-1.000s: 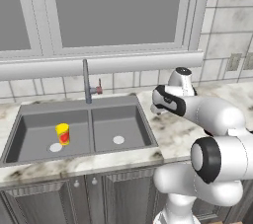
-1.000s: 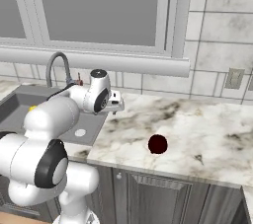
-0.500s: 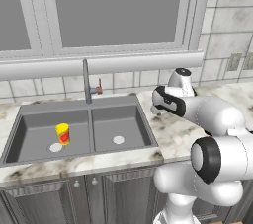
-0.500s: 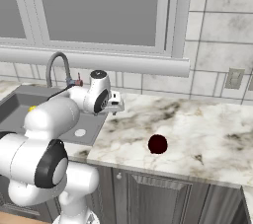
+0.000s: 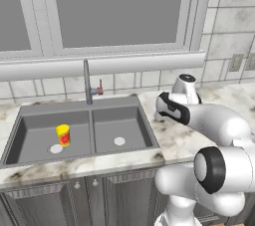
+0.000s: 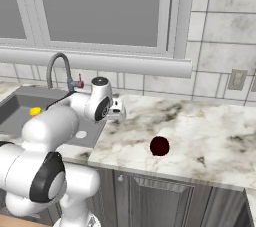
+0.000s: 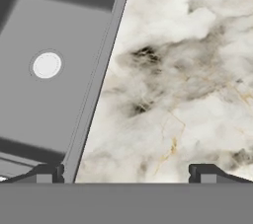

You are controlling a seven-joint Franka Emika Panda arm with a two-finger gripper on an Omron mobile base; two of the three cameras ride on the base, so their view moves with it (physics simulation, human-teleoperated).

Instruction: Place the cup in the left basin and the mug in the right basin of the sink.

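- The small yellow handleless cup (image 5: 63, 135) with a red-orange patch on its side stands upright in the left basin (image 5: 35, 129) of the dark grey two-basin sink (image 5: 22, 112), its long axis vertical and its mouth facing up, just beside the round white drain (image 5: 56, 149).
- From the right base view, a bit of the cup's yellow rim (image 6: 35, 111) peeks out behind the arm.
- The small dark maroon mug (image 6: 159, 146) sits on the marbled stone table (image 6: 210, 131) to the right of the sink, well apart from it; it reads as a dark rounded shape, and I cannot tell which way it faces or whether it is upright.
- The right basin (image 5: 117, 126) holds nothing but its round white drain (image 5: 119, 141).
- A thin grey arched faucet (image 5: 87, 81) rises behind the centre divider, with a small red and blue handle just beside it.
- The pincer (image 7: 126, 172) hangs over the table just beside the right edge of the sink, its jaws spread wide and holding nothing; one dark finger tip lies over the sink's rim, the other over marble.
- The white arm's hand (image 6: 107, 107) is between the sink and the mug, near neither cup nor mug.
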